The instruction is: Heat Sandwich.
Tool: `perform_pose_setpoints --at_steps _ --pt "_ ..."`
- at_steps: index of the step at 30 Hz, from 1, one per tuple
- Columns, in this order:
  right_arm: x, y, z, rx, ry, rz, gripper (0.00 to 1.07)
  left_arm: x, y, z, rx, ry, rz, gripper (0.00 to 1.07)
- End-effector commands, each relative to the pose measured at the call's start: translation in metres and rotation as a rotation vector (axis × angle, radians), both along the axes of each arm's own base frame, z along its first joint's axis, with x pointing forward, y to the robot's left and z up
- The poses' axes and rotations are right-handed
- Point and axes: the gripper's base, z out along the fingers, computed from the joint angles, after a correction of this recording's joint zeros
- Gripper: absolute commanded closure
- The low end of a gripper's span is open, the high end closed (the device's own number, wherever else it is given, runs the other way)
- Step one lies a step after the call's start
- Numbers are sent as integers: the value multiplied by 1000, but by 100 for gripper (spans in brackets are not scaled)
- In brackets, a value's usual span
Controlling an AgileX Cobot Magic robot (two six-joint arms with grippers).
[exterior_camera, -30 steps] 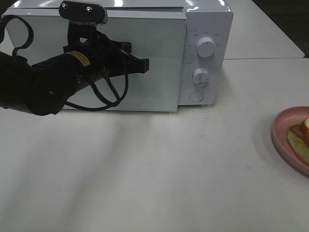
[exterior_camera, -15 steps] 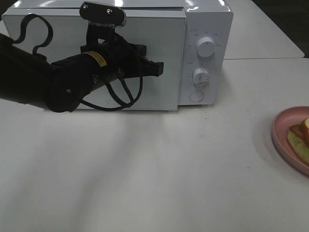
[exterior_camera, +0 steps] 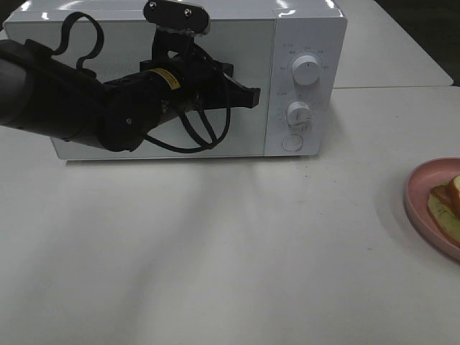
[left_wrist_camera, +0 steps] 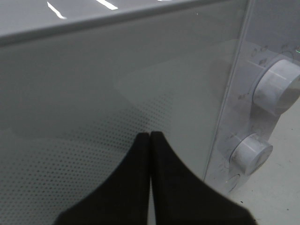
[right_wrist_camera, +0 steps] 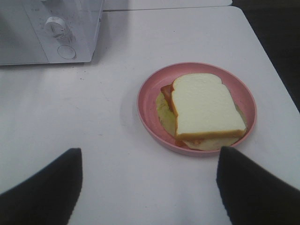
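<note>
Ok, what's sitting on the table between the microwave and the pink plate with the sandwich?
Nothing: in the exterior high view only bare white table lies between the microwave and the pink plate holding the sandwich. The right wrist view shows the same.

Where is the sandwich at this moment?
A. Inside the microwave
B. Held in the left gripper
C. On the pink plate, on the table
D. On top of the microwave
C: the sandwich lies on the pink plate, on the table beside the closed microwave; neither gripper holds it.
</note>
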Motion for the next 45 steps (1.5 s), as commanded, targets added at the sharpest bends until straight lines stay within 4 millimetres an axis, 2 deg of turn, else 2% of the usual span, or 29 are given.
perform_pose_setpoints --at_steps 1,10,17,26,29,34,35,36,38,39,40,41,43,44,45 --pt "-3 0 0 -10 -38 2 31 14 9 12 -81 -45 84 106" --pt "-3 0 0 -10 -38 2 31 13 9 12 -82 -43 82 106" --pt "-3 0 0 -10 -38 2 31 0 8 10 -70 -31 64 106" --pt "-3 0 0 -10 -38 2 31 -34 15 16 -46 6 22 106" --pt "-3 0 0 -10 -38 2 31 -39 19 17 -35 29 17 106" --pt "-3 0 0 -10 -38 2 31 -52 24 21 15 138 -14 105" --pt "-3 0 0 -10 -38 2 31 -58 26 21 51 211 -34 101" --pt "-3 0 0 -10 -38 2 31 -58 26 21 51 211 -34 101" --pt "-3 0 0 -10 -38 2 31 -64 27 21 92 286 -56 93" --pt "-3 0 0 -10 -38 2 31 -67 28 21 115 324 -69 81" --pt "-3 0 0 -10 -38 2 31 -74 31 21 150 393 -89 55" --pt "-3 0 0 -10 -38 2 31 -74 31 21 150 393 -89 55" --pt "-3 0 0 -10 -38 2 31 -80 33 20 182 462 -105 22" --pt "-3 0 0 -10 -38 2 31 -86 35 21 218 512 -124 0" --pt "-3 0 0 -10 -38 2 31 -89 37 22 238 531 -136 2"
